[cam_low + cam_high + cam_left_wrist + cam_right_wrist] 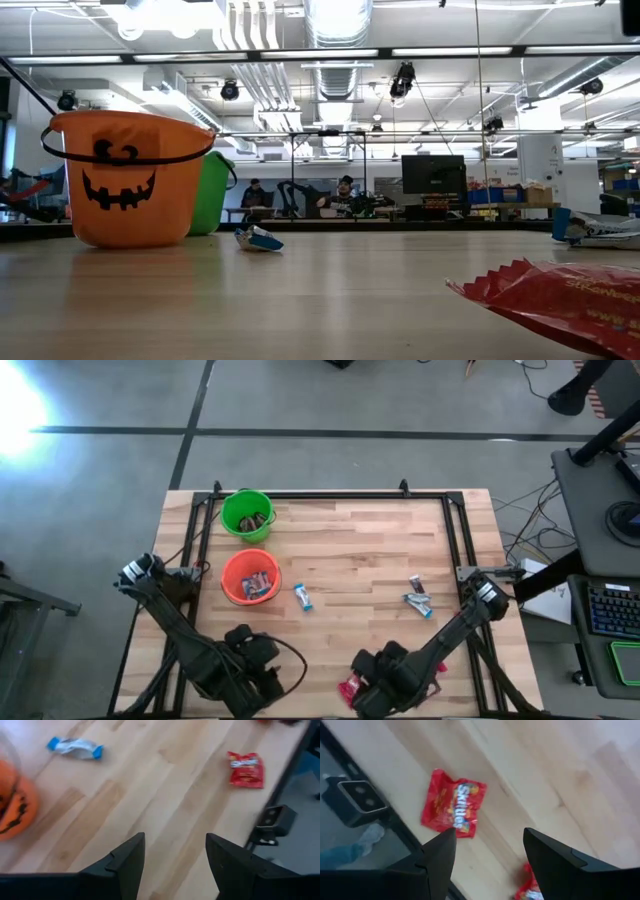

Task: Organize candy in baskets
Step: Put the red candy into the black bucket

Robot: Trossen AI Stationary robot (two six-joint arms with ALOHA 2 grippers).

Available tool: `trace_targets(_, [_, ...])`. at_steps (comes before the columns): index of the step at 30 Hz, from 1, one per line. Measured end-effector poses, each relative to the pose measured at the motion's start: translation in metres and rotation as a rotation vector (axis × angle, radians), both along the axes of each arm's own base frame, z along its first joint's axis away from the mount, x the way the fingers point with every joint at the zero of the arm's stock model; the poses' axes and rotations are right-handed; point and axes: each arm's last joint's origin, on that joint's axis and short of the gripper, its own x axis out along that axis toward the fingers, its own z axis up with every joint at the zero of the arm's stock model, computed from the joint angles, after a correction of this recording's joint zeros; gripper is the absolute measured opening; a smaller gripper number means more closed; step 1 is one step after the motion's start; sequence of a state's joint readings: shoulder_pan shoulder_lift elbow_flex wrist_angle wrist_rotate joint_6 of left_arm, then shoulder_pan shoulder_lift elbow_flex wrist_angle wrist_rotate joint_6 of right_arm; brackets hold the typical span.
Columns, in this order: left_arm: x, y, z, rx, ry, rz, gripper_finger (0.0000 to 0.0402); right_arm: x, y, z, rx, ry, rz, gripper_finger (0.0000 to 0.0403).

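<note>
- Plainly nearest the right arm: red candy pack [452, 809], flat on the table [360, 550], well apart from the orange basket [249, 577], out toward the front edge on the right arm's side of it.
- Seems to lie with its long axis roughly crosswise to the line between the two fingers, a little to one side of the gap; a judgement only, since the pack is nearly as wide as it is long.
- Just ahead of the right gripper [488, 836]: jaws about half open, nothing between them, above the wood and touching no candy.
- Farther from the pack, nearer the orange basket: left gripper [175, 840], also about half open and holding nothing, hanging over bare wood.
- Just beside the orange basket, on the side facing the right arm: blue-and-white candy [303, 597], closer to the left arm.
- Well apart from the orange basket, far across on the right: three more candies [418, 598].
- Touching or nearly touching the orange basket, at the back: green basket [246, 515], some candy already inside both.
</note>
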State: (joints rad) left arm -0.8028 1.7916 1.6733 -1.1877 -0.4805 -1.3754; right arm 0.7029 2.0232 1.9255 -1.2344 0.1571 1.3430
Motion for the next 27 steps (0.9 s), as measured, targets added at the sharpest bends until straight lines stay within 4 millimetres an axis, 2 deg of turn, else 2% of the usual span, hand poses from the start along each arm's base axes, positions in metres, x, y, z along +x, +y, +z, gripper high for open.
trace_targets(5, [0.012, -0.008, -0.006, 0.005, -0.046, -0.078, 0.0192, -0.004, -0.002, 0.015, -0.018, 0.022, -0.002, 0.0224])
trace_targets(10, [0.030, -0.012, -0.023, 0.009, -0.050, -0.070, 0.0192, -0.009, -0.001, 0.027, -0.029, 0.034, 0.014, 0.0224])
trace_targets(18, [0.063, -0.014, -0.050, -0.051, -0.100, 0.015, 0.0192, -0.027, -0.001, 0.041, -0.086, 0.128, 0.040, 0.0224])
trace_targets(27, [0.098, -0.011, -0.070, -0.190, -0.207, 0.143, 0.0192, -0.047, 0.014, 0.056, -0.060, 0.107, 0.118, 0.0224])
